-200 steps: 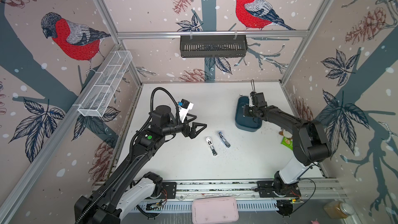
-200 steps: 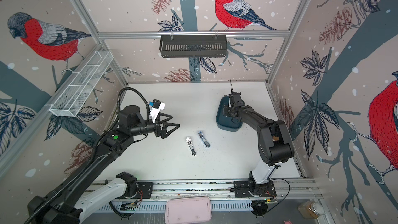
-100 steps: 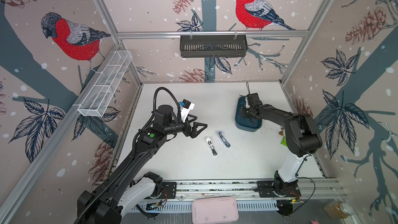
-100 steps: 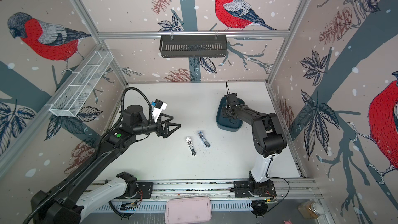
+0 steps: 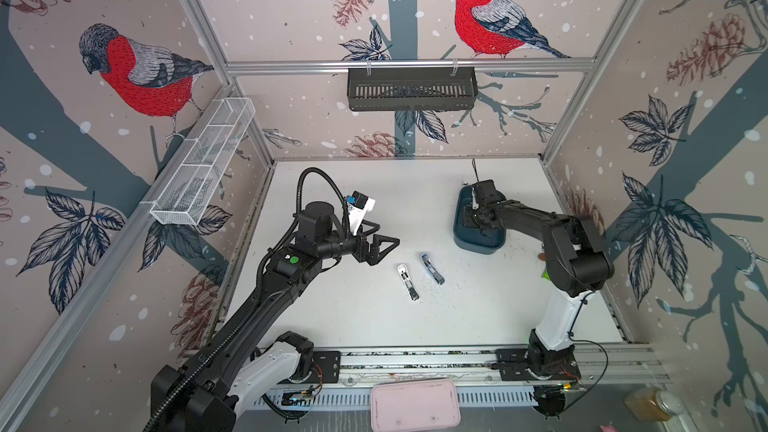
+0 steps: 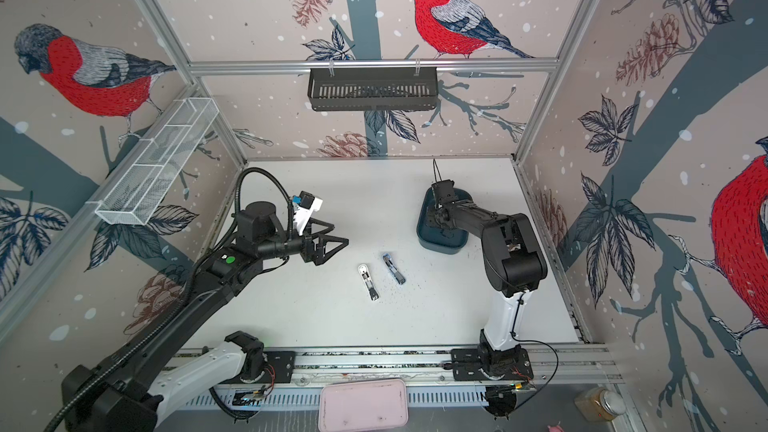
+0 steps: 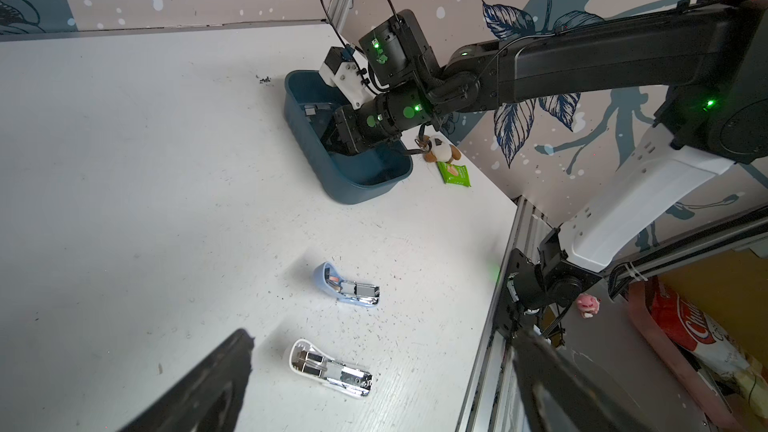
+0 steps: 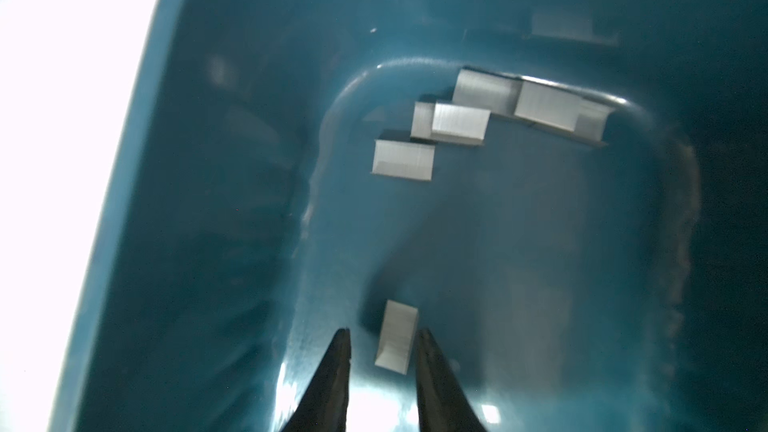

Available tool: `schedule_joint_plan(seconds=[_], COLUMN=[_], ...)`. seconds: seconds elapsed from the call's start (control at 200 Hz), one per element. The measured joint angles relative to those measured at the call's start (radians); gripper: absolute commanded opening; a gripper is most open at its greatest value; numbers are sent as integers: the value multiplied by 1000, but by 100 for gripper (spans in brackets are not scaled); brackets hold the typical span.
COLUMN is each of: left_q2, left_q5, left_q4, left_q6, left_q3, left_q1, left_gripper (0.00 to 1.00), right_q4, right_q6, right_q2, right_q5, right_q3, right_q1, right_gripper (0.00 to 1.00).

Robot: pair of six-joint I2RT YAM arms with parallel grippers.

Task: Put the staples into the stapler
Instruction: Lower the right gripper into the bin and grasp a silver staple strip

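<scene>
The coming move turns on 1 relation inside the blue bin (image 8: 216,209). A single staple strip (image 8: 397,336) is lying on the bin floor in the gap between the jaws of the right arm (image 5: 524,218). It is sitting off-centre, close against 1 tip and clear of the other. Its long axis is running roughly along the reach of the jaws, slightly slanted, so its narrow width is being presented across them.

These jaws are being held narrow, parted a little wider than the strip, and nothing is being gripped as far as the right wrist view shows. Whether the tips are level with the strip or above it cannot be told. Several more staples (image 8: 482,118) are lying clustered at the far end of the bin floor, well apart from the jaws.

The right arm is being judged the nearer by far. The jaws of the left arm (image 5: 291,280) are being held wide and empty above the worktop (image 5: 353,326), near the white stapler (image 5: 407,283) and the blue stapler (image 5: 432,269). Both staplers are lying opened, their metal channels showing in the left wrist view. A small sideways correction is probably being called for before closing.
</scene>
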Motion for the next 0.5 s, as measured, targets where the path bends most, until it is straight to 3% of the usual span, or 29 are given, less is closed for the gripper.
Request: schedule_joint_plan(seconds=[0.5], left_q2=[0], left_q5=[2], left_q4=[0], left_q6=[0], left_q3=[0], left_q1=[11], left_gripper=[97], right_q4=[-6], right_q6=[2], right_q2=[45], right_q5=[43], right_q3=[35], right_q1=[19], right_gripper=[23])
